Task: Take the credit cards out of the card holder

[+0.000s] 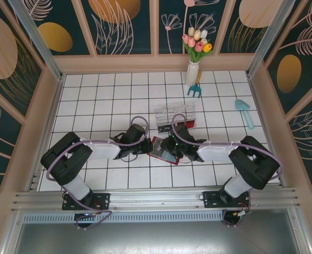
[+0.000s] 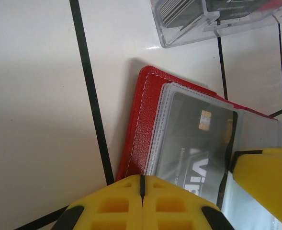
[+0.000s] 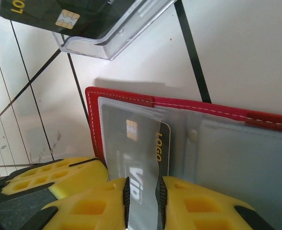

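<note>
With a dark credit card between its two yellow pads, my right gripper is part open around the card's lower end. The gold chip and the word LOGO show above the pads, against the clear sleeve of the card holder. I cannot tell how much of the card sits inside that sleeve. The card holder lies open and flat on the white tiled table, grey inside facing up with red edging. It is about midway between the table's left and right edges and nearer its near edge than its far one. My left gripper has its two yellow fingers pressed together with no gap between them, their tips at the holder's red border. Whether they bear down on it I cannot tell. From above, the left gripper and the right gripper meet over the holder from either side. A clear plastic box stands just beyond the holder toward the far edge, a strip of bare tile between them, and another dark card with a chip lies in it. A vase of tulips stands at the far edge, with a blue trowel toward the right edge.
</note>
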Robot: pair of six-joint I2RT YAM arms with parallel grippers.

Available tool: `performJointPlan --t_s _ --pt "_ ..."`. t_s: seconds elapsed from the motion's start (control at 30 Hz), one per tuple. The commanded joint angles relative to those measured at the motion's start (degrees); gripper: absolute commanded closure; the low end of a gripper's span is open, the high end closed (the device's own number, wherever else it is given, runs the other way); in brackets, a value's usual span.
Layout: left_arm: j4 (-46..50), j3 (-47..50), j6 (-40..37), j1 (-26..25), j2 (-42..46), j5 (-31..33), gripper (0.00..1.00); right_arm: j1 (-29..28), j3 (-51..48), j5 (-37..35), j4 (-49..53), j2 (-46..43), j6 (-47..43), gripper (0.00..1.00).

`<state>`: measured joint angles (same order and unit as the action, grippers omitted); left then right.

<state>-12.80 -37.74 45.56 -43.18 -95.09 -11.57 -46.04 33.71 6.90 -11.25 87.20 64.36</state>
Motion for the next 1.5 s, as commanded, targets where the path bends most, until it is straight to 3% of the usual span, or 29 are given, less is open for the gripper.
performJointPlan --t_s 0.0,0.33,0.63,0.73,0.83,1.47 --pt "3.8 -0.5 0.6 -0.2 -1.6 0.8 0.93 -0.5 1.1 -1.6 4.2 -1.4 -0.6 0.74" --pt "3.3 -0.2 0.7 -0.2 -1.6 0.1 0.94 -0.5 -1.4 0.7 -1.3 0.7 2.0 0.76" --pt "3.3 -0.5 0.7 -0.2 -1.4 -0.2 0.94 0.3 -2.7 2.3 -5.5 1.8 3.0 0.88" --pt "3.3 -0.5 0.7 -0.2 -1.4 -0.3 0.94 0.4 -3.1 2.3 -5.6 1.3 3.0 0.99" --pt "3.6 -0.7 0.7 -0.2 -1.3 -0.1 0.94 0.5 -3.7 2.1 -5.5 0.4 3.3 1.00" --pt "5.2 -2.3 0.8 -0.2 -1.6 1.1 0.94 4.3 -14.8 -1.3 0.9 -17.7 3.3 1.00"
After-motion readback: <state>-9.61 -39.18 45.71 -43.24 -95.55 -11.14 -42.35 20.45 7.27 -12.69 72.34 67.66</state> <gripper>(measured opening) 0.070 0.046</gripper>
